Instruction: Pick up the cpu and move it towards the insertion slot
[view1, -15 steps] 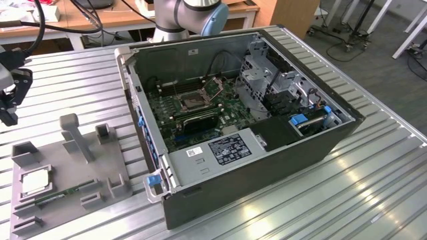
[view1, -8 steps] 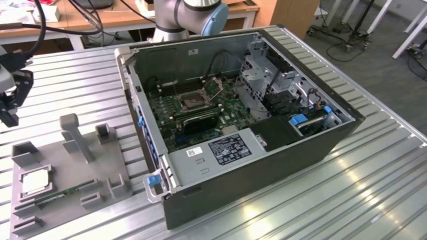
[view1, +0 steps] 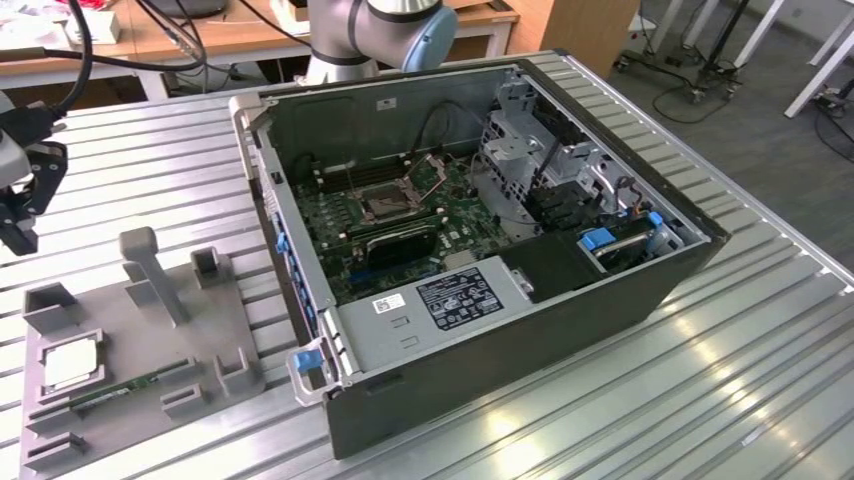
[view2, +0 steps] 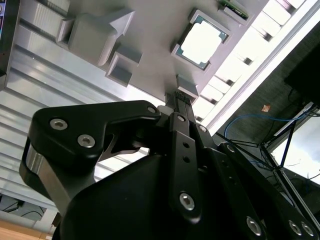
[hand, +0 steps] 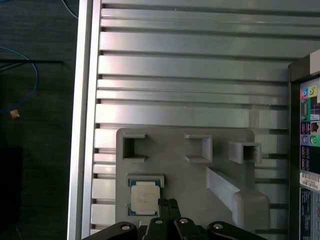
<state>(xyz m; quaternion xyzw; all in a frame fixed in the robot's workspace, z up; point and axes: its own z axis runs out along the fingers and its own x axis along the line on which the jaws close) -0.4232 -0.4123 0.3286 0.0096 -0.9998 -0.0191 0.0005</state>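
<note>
At the exterior view's left edge, the black claw (view1: 19, 235) hangs above the slatted metal worktop (view1: 747, 380), past the far end of a grey fixture plate (view1: 200, 330). The cpu (view1: 66, 367) lies flat in a square nest on that plate, nearer the camera than the claw and clearly apart from it. It is a small square chip with a silvery-white top. A thin green memory stick (view1: 127, 390) lies on the plate just beside it. The insertion slot (view1: 387, 207), a dark square socket with a metal frame, sits on the motherboard inside the open computer case (view1: 534, 340), well apart from both chip and claw.

In the second wrist view, the claw (view2: 181, 95) reaches out from its black body with its fingers drawn together to a narrow tip, holding nothing. The cpu (view2: 202, 39) rests in its nest on the fixture plate (view2: 150, 30) beyond that tip, with bare grey plate between them. Its pale top shines white inside a darker greenish rim.

In the first wrist view, the claw (hand: 168, 202) is pinched close with nothing between the fingers. The tips appear just beside one edge of the cpu (hand: 145, 196). The chip's top is off-white with faint print, and blue-green edging shows around it.
</note>
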